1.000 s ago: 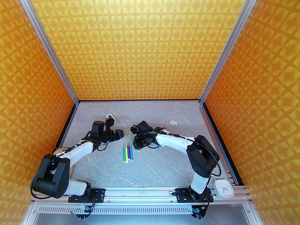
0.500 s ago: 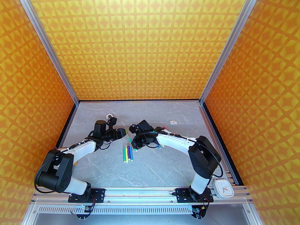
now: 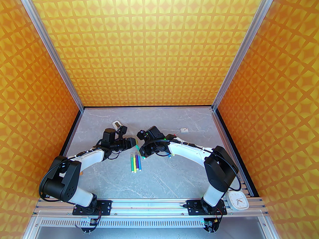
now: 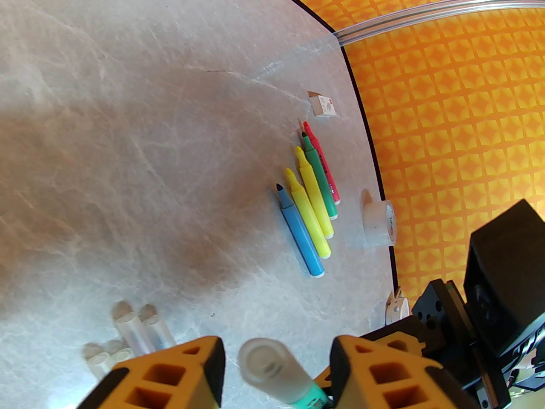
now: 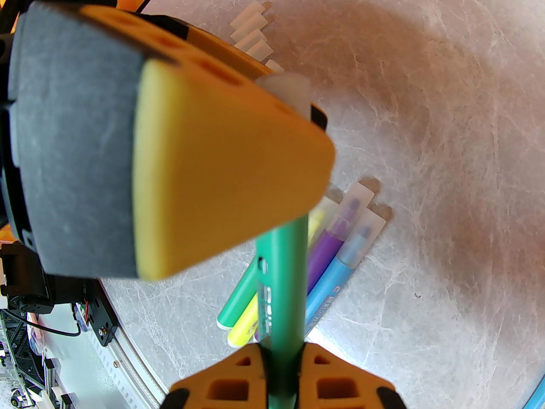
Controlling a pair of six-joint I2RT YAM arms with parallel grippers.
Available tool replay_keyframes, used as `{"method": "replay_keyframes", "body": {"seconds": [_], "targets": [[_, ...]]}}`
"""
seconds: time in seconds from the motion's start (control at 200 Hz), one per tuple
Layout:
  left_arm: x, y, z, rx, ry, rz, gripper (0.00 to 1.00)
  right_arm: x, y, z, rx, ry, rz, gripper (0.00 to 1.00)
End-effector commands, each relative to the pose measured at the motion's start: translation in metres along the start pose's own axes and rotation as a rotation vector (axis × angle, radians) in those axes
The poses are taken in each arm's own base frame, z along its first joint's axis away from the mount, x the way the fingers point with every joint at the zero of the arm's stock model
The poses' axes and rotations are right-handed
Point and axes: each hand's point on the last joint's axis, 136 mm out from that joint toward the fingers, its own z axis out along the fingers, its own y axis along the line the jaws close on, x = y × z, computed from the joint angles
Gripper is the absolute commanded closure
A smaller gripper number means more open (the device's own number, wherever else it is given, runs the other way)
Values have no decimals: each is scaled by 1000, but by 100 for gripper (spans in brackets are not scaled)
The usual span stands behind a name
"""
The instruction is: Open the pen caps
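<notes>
My right gripper (image 5: pixel 281 384) is shut on the barrel of a teal-green pen (image 5: pixel 283 271), which it holds up above the table. The pen's translucent cap (image 4: pixel 272 367) sits between the yellow fingers (image 4: pixel 170 373) of my left gripper (image 4: pixel 276 371). The jaws stand open, with a gap on each side of the cap. In the top view the left gripper (image 3: pixel 134 144) and the right gripper (image 3: pixel 143 155) meet at this pen (image 3: pixel 137 148). Several capped pens (image 3: pixel 135 162) lie side by side below. Uncapped pens (image 4: pixel 308 211) lie in a row, and loose caps (image 4: pixel 127 339) lie in a cluster.
A tape roll (image 4: pixel 379 222) and a small box (image 4: pixel 322 105) lie near the table's right edge. A white clock (image 3: pixel 237 200) rests on the near rail at the right. A small white object (image 3: pixel 116 124) lies behind the left arm.
The left arm has swung right and brought its gripper around the cap of the held pen, its jaws narrowing. The right gripper has shifted slightly left, still holding the pen.
</notes>
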Motion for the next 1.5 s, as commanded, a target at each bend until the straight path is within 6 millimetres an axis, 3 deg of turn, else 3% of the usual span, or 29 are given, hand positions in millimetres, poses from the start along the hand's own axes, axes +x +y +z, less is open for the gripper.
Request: {"method": "replay_keyframes", "body": {"seconds": [0.0, 0.545, 0.84, 1.185, 1.495], "targets": [[-3, -10, 3, 44, 0, 10, 60, -8, 9, -9, -32, -38, -36, 94], [-5, -14, 1, 61, -5, 8, 88, -8, 6, -11, -14, -53, -43, 92], [-7, -19, 1, 78, -11, 6, 98, -6, 4, -9, -8, -57, -41, 71], [-13, -36, -5, 132, -29, 9, 100, -5, 2, -3, -13, -59, -36, 63], [-15, -45, -8, 172, -38, 8, 100, -3, 2, -2, -20, -52, -37, 69]]}}
